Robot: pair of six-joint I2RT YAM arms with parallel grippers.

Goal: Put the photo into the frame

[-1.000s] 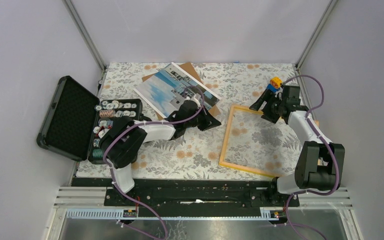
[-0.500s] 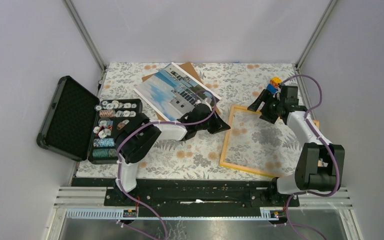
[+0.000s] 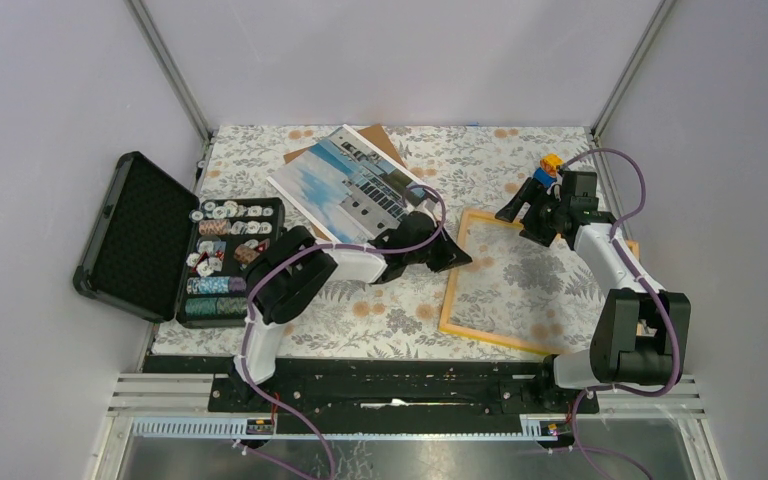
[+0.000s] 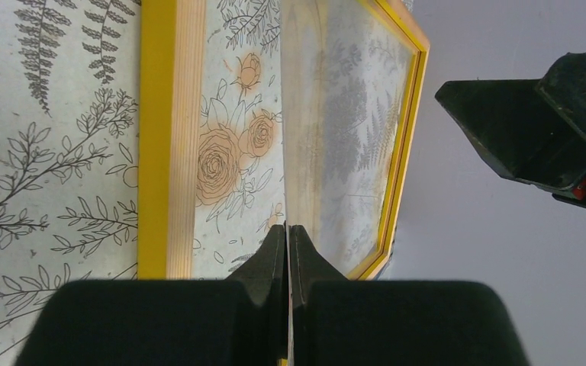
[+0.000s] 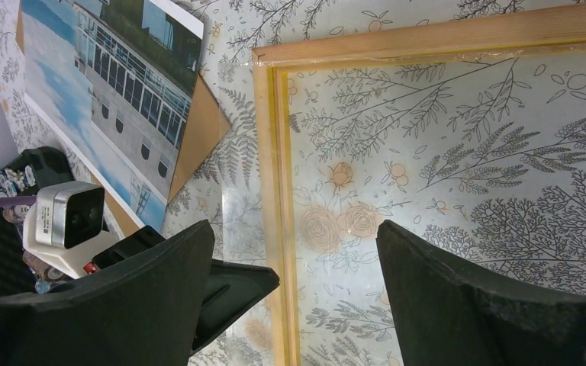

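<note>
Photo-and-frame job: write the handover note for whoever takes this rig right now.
Left gripper: shut, empty, tips by the frame's left rail.
Right gripper: open, empty, above the frame's far edge.
Photo: face up on the brown backing sheet, beyond the frame's left side, outside it.
Done: nothing yet.
To do: pick up the photo, lay it in the frame.

wooden frame (image 3: 453, 276), paper photo (image 3: 343, 186)

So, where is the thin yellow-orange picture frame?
Top view: the frame lies flat on the table's right half, right of the blue-sky photo, the left gripper at its left edge.
</note>
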